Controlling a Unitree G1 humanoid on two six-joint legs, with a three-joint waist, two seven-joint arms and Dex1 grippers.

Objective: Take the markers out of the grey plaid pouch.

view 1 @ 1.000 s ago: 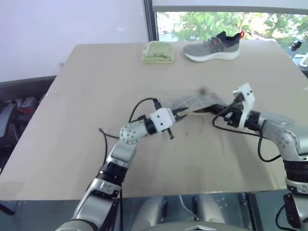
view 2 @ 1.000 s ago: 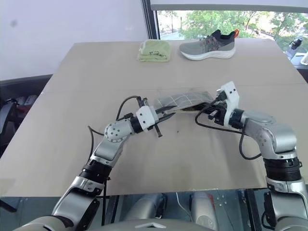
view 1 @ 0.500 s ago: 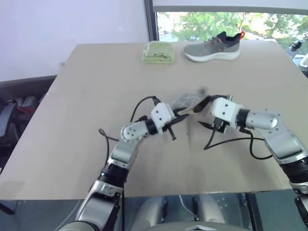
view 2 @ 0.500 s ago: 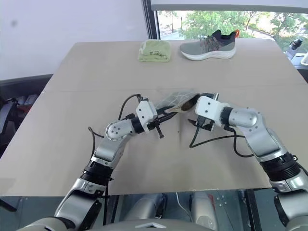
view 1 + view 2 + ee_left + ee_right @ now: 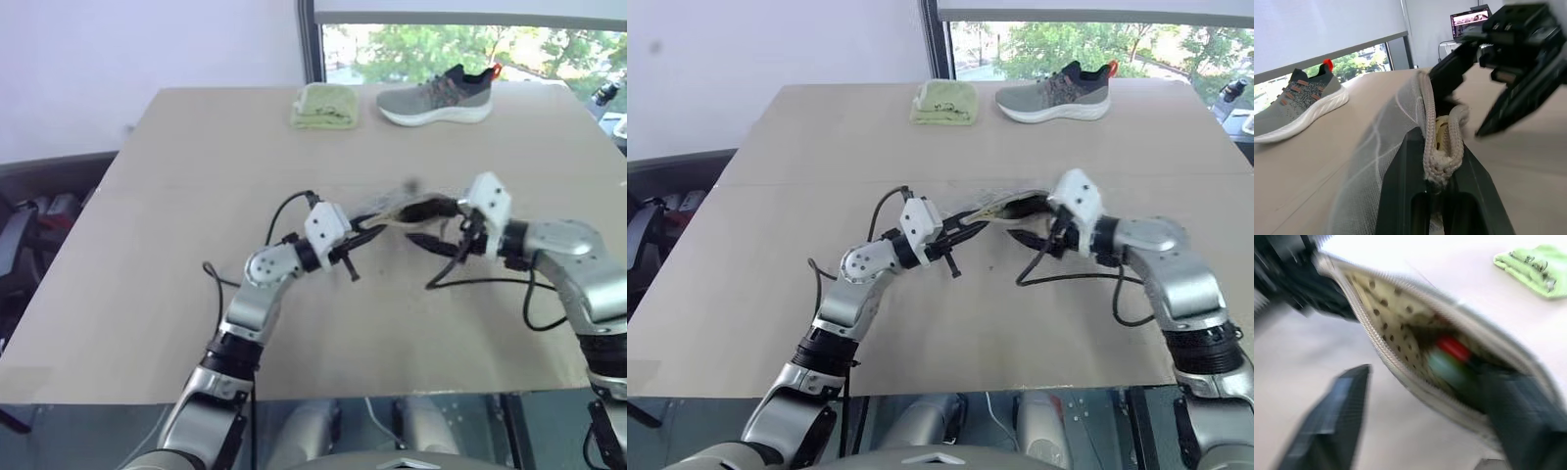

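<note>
1. One table [image 5: 147, 255] bears everything; the landmark here is the grey plaid pouch [image 5: 380, 208], held up near the table's middle.
2. One grey sneaker [image 5: 434, 96] sits well beyond the pouch at the far edge.
3. One folded yellow-green cloth [image 5: 322, 106] lies just beside the sneaker.
4. The left gripper [image 5: 1436, 172] is pinched tight on the pouch's edge.
5. The right gripper [image 5: 1430, 396] is spread around the pouch's gaping mouth, one finger inside.
6. Two markers [image 5: 1449, 357], red and pale green, lie inside the pouch.

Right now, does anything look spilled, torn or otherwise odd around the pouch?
Nothing spilled or damaged. The grey plaid pouch is pinched at one end by the left gripper, mouth gaping, with the markers inside. The right gripper is open at the mouth.
</note>
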